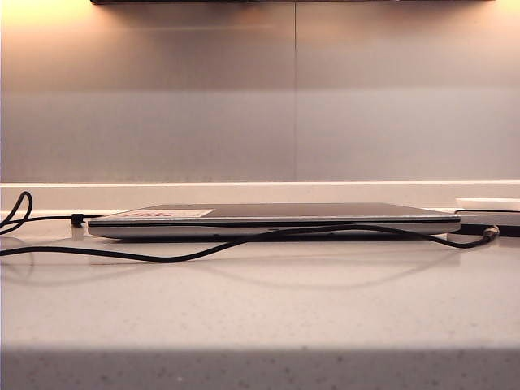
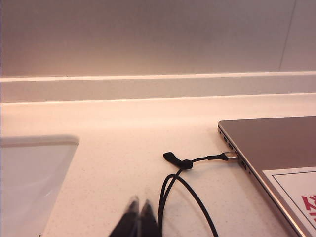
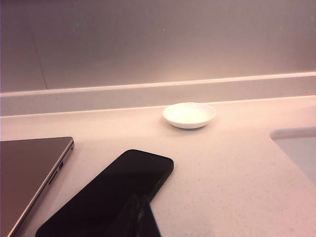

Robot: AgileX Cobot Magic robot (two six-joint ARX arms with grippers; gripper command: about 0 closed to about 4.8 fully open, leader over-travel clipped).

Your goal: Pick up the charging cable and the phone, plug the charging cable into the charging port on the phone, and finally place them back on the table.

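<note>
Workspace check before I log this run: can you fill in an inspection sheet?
Surface: pale speckled table, nothing spilled on it.
Job's things: phone lies flat beside the laptop; charging cable trails across the table in front of the laptop, its plug tip near the phone's end; whether it is plugged in cannot be told.
Clutter: closed silver laptop; small white dish behind the phone.
Grippers: left gripper shut, empty, beside the cable; right gripper shut, empty, over the phone.
Cables: other end plugged into the laptop's side; black clip on the cord.
Surroundings: plain wall panel; white basin edge.
</note>
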